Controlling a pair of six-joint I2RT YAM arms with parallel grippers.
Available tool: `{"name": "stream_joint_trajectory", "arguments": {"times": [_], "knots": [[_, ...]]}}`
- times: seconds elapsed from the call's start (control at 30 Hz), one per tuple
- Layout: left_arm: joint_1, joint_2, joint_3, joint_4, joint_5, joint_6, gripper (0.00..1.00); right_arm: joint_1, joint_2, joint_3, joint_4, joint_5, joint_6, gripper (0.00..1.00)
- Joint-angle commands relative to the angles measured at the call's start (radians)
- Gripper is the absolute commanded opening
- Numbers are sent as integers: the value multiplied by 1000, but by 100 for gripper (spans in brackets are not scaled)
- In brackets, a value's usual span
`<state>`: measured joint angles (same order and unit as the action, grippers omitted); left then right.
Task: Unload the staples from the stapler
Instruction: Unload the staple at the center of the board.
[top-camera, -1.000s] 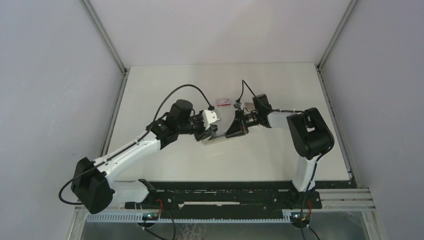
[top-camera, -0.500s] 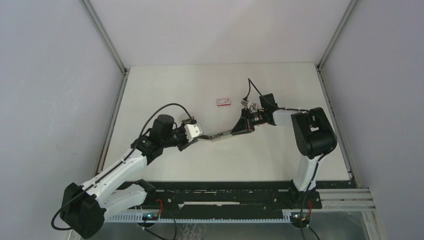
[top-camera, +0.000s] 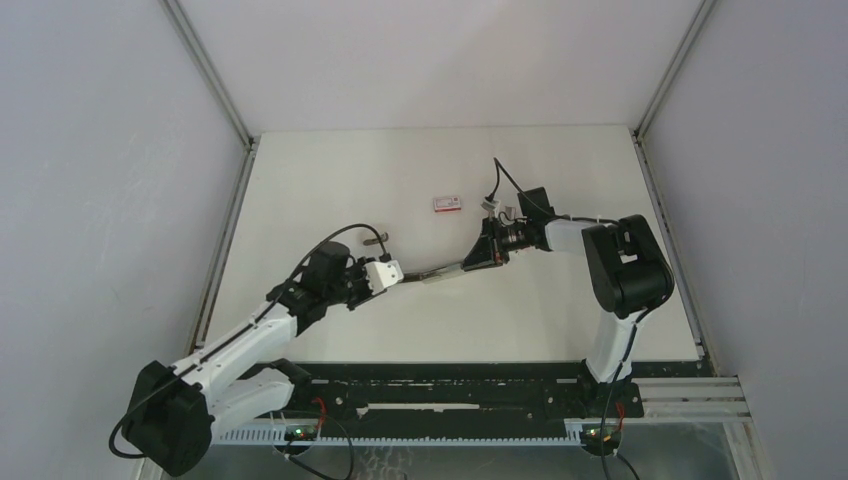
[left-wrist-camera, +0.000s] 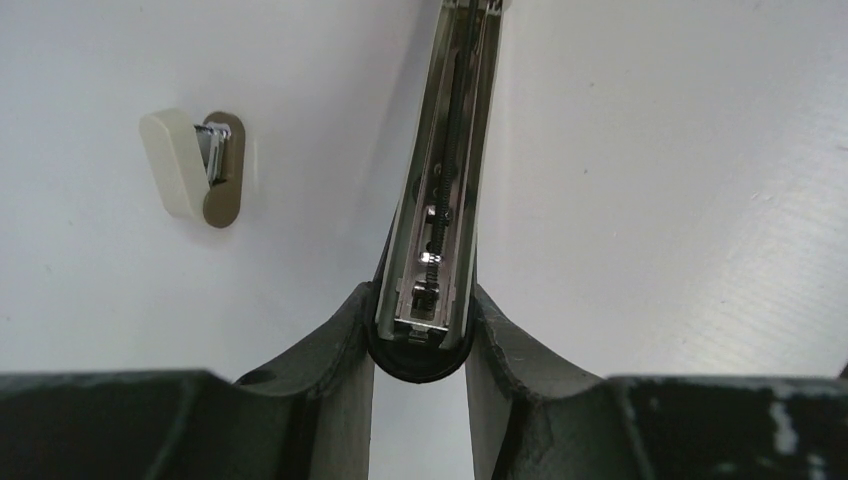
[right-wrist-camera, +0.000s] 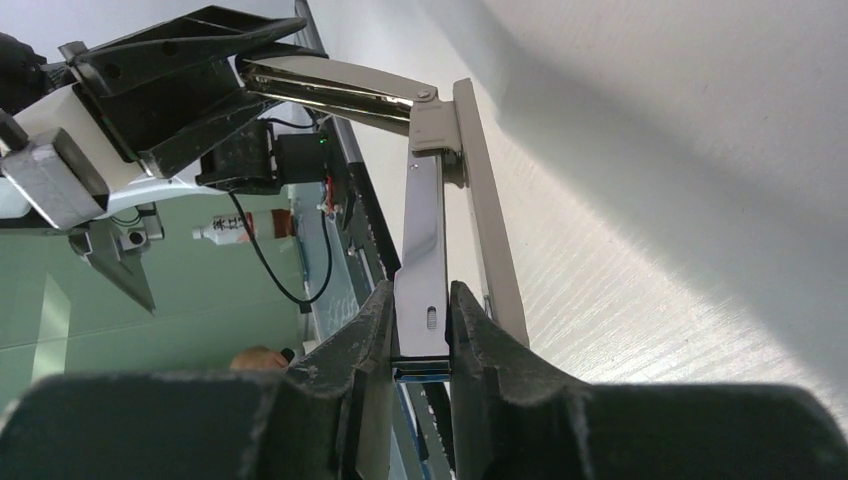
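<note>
Chrome stapler (top-camera: 441, 272), unfolded nearly straight, spanned the two grippers. Compared with one second earlier, the left arm (top-camera: 258, 335) had drawn back toward its base, pulling the stapler open. Its left gripper (left-wrist-camera: 420, 325) clamped the top cover's end and the right gripper (right-wrist-camera: 421, 325) pinched the metal arm. No staples could be made out in the channel.

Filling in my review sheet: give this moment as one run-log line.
left gripper: shut on stapler top cover end | right gripper: shut on its other arm | stapler: spread open between both | staples: none visible
</note>
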<state>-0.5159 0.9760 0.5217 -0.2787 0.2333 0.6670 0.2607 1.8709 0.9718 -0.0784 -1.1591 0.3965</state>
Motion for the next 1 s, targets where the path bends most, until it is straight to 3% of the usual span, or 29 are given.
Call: {"name": "stream_joint_trajectory", "arguments": {"times": [0.0, 0.33, 0.73, 0.97], "knots": [[25, 56, 0, -15, -157, 77, 17, 4, -79, 20, -17, -122, 48, 0], [25, 104, 12, -19, -160, 98, 52, 3, -115, 20, 10, -160, 80, 0], [25, 79, 19, -33, -143, 87, 78, 2, -176, 20, 44, -207, 116, 0], [25, 67, 1, -16, -139, 75, 86, 0, -221, 20, 66, -243, 136, 0]]}}
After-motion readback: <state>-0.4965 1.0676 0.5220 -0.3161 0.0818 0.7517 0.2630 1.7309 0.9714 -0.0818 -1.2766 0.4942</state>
